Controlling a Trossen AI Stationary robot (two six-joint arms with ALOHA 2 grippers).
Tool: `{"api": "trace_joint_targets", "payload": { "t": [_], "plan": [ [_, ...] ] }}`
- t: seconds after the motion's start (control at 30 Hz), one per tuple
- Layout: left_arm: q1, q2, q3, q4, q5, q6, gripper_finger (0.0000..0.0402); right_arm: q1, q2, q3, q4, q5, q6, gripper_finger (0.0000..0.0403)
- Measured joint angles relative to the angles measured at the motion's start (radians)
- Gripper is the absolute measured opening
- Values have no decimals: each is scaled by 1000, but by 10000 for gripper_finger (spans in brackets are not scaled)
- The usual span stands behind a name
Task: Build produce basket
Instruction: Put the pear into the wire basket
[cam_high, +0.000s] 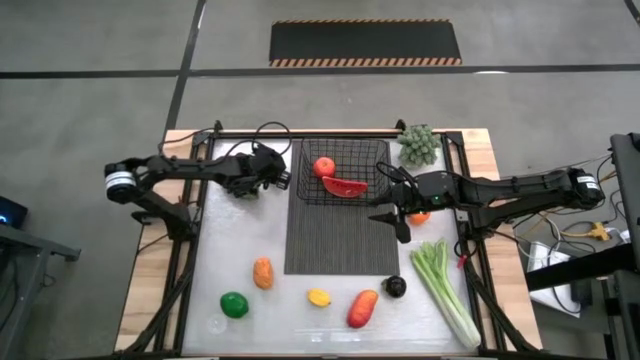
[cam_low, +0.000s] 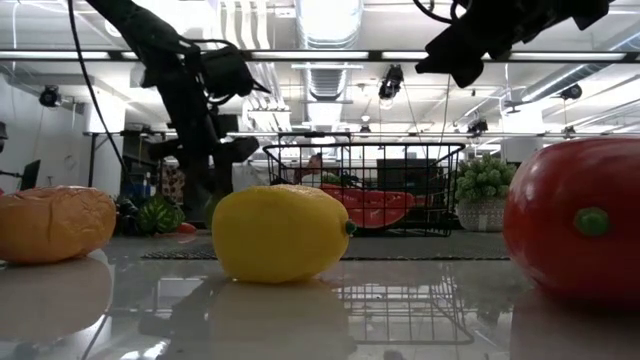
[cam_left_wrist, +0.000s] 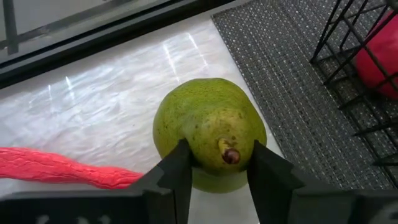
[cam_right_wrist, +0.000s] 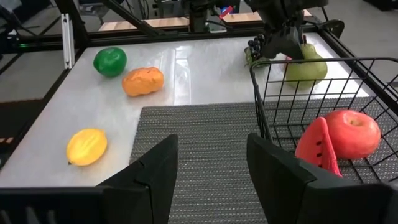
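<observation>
The left end effector (cam_left_wrist: 216, 180) is down at the far left of the worktop (cam_high: 250, 310), beside the basket (cam_high: 340, 172); its fingers (cam_left_wrist: 177, 174) pinch a green pear (cam_left_wrist: 208, 127), with a red chili (cam_left_wrist: 59, 168) next to it; the basket sits on the far end of the mat (cam_high: 335, 240) and holds an apple (cam_high: 324, 166) and a watermelon slice (cam_high: 345, 186); the right end effector (cam_right_wrist: 208, 165) hangs open over the mat near the basket; a lemon (cam_high: 319, 297), lime (cam_high: 234, 305) and celery (cam_high: 445, 290) lie near the front edge.
</observation>
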Motion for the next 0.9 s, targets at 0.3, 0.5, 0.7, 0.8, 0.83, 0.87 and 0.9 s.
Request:
{"api": "trace_joint_targets", "payload": {
  "t": [0.3, 0.5, 0.7, 0.8, 0.83, 0.87, 0.9],
  "plan": [
    [-1, -114, 51, -83, -4, 59, 109, 0, -15, 4, -66, 0, 0, 178],
    [-4, -237, 158, -130, 124, 116, 111, 12, -69, -10, -90, -8, 0, 178],
    [-46, -282, 294, -155, 193, 192, 112, 33, -118, -57, -89, -6, 0, 177],
    [-66, -274, 375, -152, 266, 223, 112, 38, -139, -77, -89, -4, 0, 178],
    [-75, -264, 400, -145, 277, 232, 112, 40, -148, -85, -87, -4, 0, 178],
    [-84, -250, 422, -144, 284, 240, 112, 42, -158, -94, -87, -5, 0, 178],
    [-95, -232, 445, -146, 289, 246, 112, 45, -167, -106, -83, -6, 0, 177]
  ]
}}
